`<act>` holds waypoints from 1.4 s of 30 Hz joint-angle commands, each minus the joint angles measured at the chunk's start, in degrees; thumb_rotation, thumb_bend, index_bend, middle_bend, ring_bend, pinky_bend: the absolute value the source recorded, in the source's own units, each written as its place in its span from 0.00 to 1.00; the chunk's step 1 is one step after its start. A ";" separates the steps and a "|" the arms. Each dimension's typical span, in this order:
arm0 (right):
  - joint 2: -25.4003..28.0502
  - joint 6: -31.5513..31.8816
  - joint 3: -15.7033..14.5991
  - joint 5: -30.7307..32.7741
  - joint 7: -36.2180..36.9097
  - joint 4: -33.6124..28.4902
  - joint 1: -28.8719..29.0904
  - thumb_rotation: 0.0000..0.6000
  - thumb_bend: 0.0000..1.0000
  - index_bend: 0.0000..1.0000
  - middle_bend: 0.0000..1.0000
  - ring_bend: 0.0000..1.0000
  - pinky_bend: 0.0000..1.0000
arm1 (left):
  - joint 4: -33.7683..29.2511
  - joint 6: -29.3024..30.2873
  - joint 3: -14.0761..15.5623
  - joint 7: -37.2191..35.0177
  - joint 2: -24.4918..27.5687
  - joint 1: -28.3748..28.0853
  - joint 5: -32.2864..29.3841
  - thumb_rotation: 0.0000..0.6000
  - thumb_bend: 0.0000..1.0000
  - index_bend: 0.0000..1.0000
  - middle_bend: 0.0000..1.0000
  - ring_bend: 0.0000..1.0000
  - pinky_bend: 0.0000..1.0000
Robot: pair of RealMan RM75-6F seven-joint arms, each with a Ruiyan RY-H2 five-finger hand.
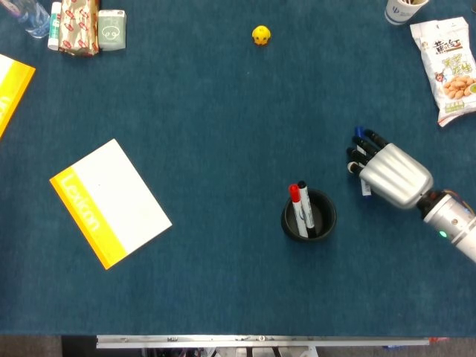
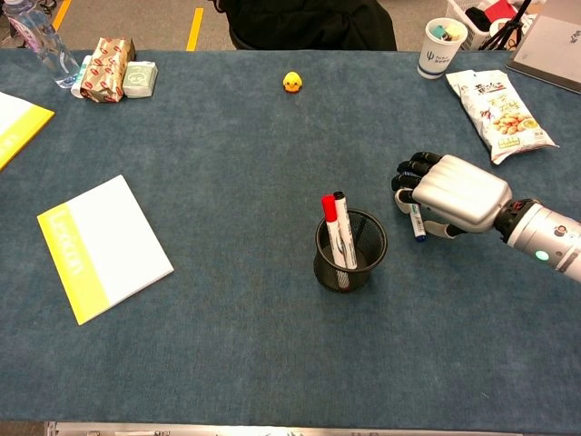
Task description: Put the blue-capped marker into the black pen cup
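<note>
My right hand (image 1: pixel 390 174) (image 2: pixel 454 193) grips the blue-capped marker (image 1: pixel 358 134), down at the table top just right of the black pen cup (image 1: pixel 324 210) (image 2: pixel 364 259). The blue cap pokes out past the fingers in the head view. In the chest view only the marker's white lower part (image 2: pixel 416 221) and blue bottom end show below the hand. The mesh cup stands upright with a red-capped marker (image 2: pixel 330 227) and a black-capped marker (image 2: pixel 343 225) in it. My left hand is out of both views.
A white and yellow notebook (image 1: pixel 110 202) lies at the left. A yellow duck (image 1: pixel 261 35) sits at the back, a snack bag (image 1: pixel 450 71) and a paper cup (image 2: pixel 438 47) at the back right, and packets (image 1: pixel 82 26) at the back left.
</note>
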 commanded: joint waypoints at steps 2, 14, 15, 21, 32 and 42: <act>0.04 0.03 -0.08 0.02 -0.08 0.25 0.00 1.00 0.26 0.49 0.32 0.17 0.18 | 0.16 0.02 0.00 -0.17 -0.05 0.06 -0.05 1.00 0.20 0.11 0.17 0.19 0.23; 0.36 0.26 0.24 0.90 0.42 0.66 -0.25 1.00 0.26 0.57 0.34 0.17 0.18 | 0.58 -0.11 0.01 -0.46 -0.31 0.00 0.07 1.00 0.19 0.11 0.17 0.19 0.23; 0.36 0.24 0.25 0.94 0.41 0.67 -0.25 1.00 0.26 0.57 0.34 0.17 0.18 | 0.55 -0.15 0.01 -0.42 -0.31 -0.02 0.06 1.00 0.19 0.11 0.17 0.19 0.23; 0.61 0.81 0.45 1.23 0.86 0.41 -0.45 1.00 0.27 0.60 0.34 0.17 0.18 | 0.38 -0.18 -0.02 -0.28 -0.24 -0.02 0.01 1.00 0.20 0.11 0.17 0.19 0.23; 7.29 6.92 3.63 2.41 3.49 -10.63 -1.09 1.00 0.27 0.62 0.36 0.18 0.18 | -0.40 -0.76 -0.04 0.45 0.05 -0.52 0.39 1.00 0.20 0.11 0.17 0.19 0.23; 16.94 13.16 5.11 0.31 13.18 -31.78 -1.41 1.00 0.27 0.65 0.39 0.19 0.18 | -2.36 -0.84 0.04 1.82 1.03 -0.74 0.82 1.00 0.20 0.11 0.17 0.19 0.23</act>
